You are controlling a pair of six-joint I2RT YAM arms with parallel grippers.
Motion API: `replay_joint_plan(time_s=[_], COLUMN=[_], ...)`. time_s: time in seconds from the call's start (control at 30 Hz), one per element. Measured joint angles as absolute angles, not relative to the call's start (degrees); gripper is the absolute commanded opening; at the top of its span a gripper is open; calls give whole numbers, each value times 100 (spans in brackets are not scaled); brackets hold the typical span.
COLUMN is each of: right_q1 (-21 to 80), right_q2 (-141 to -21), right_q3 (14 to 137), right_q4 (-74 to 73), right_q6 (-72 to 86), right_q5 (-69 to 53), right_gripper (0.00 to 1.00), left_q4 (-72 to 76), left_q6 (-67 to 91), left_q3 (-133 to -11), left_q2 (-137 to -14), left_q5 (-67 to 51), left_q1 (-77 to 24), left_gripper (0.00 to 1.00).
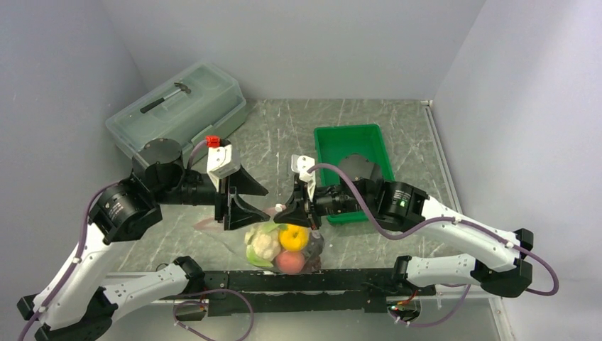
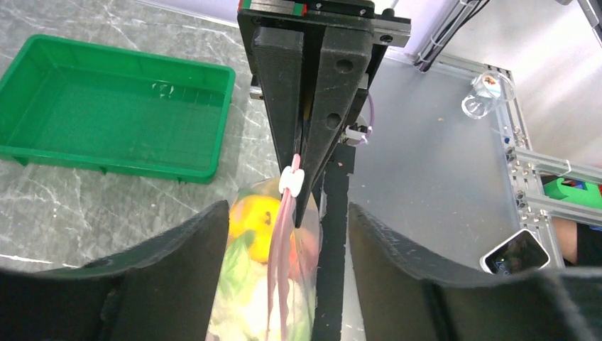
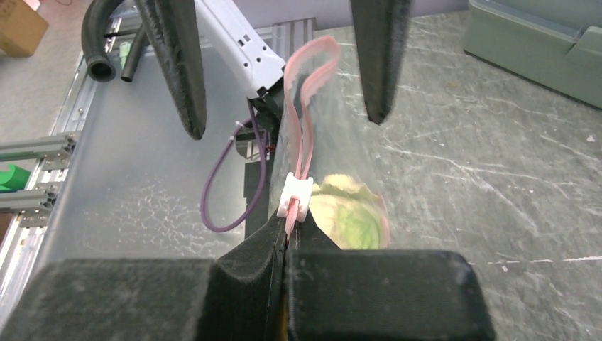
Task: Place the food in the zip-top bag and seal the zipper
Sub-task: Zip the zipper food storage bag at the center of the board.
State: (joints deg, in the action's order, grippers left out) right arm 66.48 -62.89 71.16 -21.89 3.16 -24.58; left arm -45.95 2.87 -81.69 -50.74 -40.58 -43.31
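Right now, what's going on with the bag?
The right hand is shut on the zip-top bag at its zipper strip, beside the white slider, holding the mouth up. The left hand is open, fingers either side of the strip, not gripping. A yellow bell pepper, cauliflower and peach sit inside. Past the slider the strip gapes: not sealed.
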Motion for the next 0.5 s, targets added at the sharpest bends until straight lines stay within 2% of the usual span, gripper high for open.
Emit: replay_joint_plan(time_s=[0.27,0.37,0.5], right_q1=[6648,6648,6648], right_q2=[-6326,-6346,-6416], right_q3=[7356,7367,7367], right_q4=[-2379,-2401,-2403], right_q6=[316,318,327], right_q5=[-2729,-2770,-2788], right_gripper=[0,0,0], left_q4=[-4237,-4088,-3972], left_q6=[377,412,438], left_q3=[-8060,-8023,-7926], left_q2=[-5207,-5299,-5365], left_q5=[-4226,-4287,-4392], left_q1=[-4333,-4333,-4333], left_gripper=[73,69,58])
